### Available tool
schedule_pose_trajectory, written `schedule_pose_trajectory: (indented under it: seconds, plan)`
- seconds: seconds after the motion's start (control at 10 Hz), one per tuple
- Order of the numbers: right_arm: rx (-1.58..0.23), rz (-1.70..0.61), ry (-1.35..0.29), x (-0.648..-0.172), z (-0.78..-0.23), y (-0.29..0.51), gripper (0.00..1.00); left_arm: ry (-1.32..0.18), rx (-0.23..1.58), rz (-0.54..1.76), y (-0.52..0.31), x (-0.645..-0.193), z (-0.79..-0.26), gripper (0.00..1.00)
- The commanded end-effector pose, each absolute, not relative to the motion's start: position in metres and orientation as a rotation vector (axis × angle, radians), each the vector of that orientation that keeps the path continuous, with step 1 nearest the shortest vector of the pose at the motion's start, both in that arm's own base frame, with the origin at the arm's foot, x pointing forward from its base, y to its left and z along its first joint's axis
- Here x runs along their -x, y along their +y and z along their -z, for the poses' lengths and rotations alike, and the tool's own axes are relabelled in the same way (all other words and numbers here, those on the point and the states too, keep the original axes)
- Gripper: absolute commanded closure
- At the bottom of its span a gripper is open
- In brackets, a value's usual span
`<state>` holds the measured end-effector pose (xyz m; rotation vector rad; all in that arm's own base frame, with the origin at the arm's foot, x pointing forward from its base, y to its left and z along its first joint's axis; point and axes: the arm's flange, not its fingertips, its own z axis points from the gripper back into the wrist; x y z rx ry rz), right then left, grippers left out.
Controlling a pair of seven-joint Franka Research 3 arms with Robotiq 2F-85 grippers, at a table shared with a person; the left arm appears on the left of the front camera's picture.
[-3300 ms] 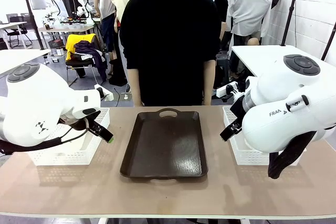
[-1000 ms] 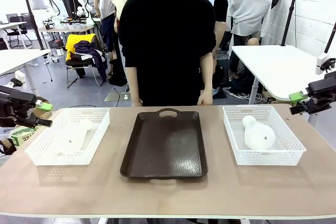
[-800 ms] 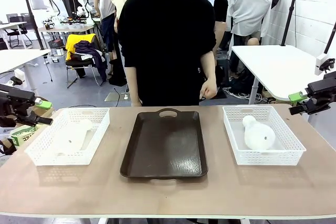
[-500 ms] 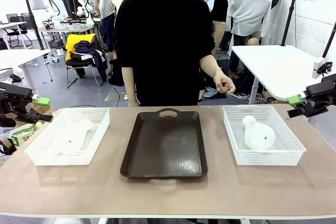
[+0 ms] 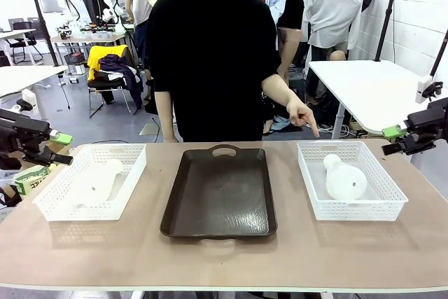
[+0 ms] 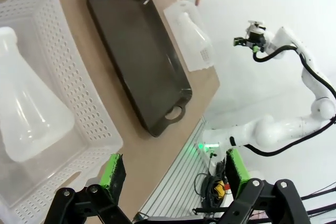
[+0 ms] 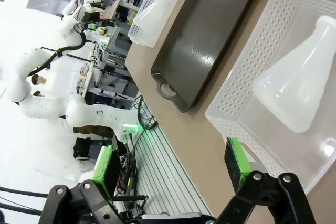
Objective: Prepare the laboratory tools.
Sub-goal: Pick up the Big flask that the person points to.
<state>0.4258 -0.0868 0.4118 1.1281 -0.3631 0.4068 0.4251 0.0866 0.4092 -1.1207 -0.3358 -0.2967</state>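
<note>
The long tan table (image 5: pixel 224 260) runs the full width in front of me, its top smooth and light brown. At its centre lies a dark brown tray (image 5: pixel 218 197), flat on the wood, with one cut-out handle at 12 o'clock and the other at 6 o'clock. At 9 o'clock from the tray sits a white mesh basket (image 5: pixel 80 212), well apart from it. At 3 o'clock sits a second white mesh basket (image 5: pixel 360 210), about as far from the tray and not touching it.

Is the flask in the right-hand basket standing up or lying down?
Lying down: the flask rests on its side on the floor of the basket.
</note>
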Motion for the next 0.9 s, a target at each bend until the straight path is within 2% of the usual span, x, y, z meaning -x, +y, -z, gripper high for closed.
schedule_pose_trajectory:
  seconds: [0.0, 0.8]
  plan:
    - [-1.122, -0.398, -0.342, -0.4246, -0.4121, -0.0858, 0.0, -0.333, 1.163, 0.29, 0.0924, -0.4246, -0.4109, 0.0]
    - [-1.122, -0.398, -0.342, -0.4246, -0.4121, -0.0858, 0.0, -0.333, 1.163, 0.29, 0.0924, -0.4246, -0.4109, 0.0]
